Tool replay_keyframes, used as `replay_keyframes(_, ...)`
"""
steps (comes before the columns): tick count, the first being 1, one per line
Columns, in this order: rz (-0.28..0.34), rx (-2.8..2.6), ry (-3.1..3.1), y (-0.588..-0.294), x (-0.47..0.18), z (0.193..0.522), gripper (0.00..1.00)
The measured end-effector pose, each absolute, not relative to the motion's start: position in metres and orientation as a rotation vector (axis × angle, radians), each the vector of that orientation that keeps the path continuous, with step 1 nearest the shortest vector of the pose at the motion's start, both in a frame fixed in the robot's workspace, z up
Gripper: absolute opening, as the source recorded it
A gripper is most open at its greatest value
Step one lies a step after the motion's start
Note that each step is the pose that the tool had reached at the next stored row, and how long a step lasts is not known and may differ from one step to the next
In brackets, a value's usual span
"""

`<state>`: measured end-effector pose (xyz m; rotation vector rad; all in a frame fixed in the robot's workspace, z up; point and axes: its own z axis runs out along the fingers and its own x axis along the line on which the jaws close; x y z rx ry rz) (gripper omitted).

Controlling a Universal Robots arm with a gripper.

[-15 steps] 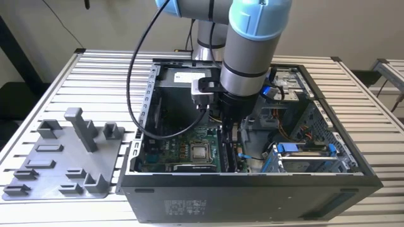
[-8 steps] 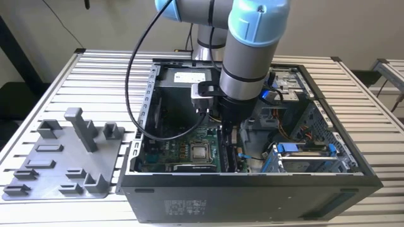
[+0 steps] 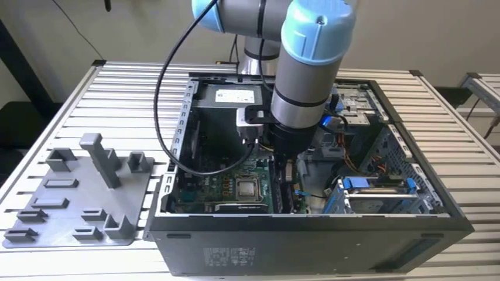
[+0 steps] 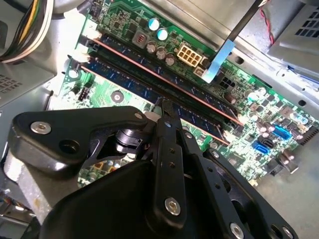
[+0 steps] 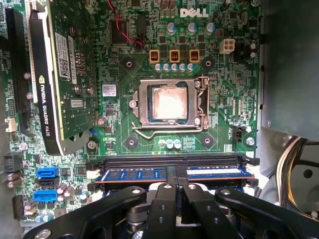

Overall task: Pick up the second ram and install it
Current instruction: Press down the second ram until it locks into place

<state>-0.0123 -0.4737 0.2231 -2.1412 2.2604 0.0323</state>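
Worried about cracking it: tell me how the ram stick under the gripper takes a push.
The second ram is a thin board on edge on the motherboard: probably stiff lengthwise, but apt to tilt under off-centre force. The gripper sits near its middle, likely spreading load. Bare chips suggest fragility.

slatted table [image 3: 117,88] bears grey tray [image 3: 70,202] and computer case [image 3: 312,246].

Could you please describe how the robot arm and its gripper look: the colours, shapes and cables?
The arm is a thick grey tube with light blue joint caps. A black cable loops down beside it. The gripper is black, built of flat linked bars with silver screw heads, ending in two narrow fingers.
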Motion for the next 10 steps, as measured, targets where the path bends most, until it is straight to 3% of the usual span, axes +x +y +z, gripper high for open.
replay_keyframes(10, 0.035, -2.139, 2.258, -0.4733, -0.0122, 0.2249, 0.11)
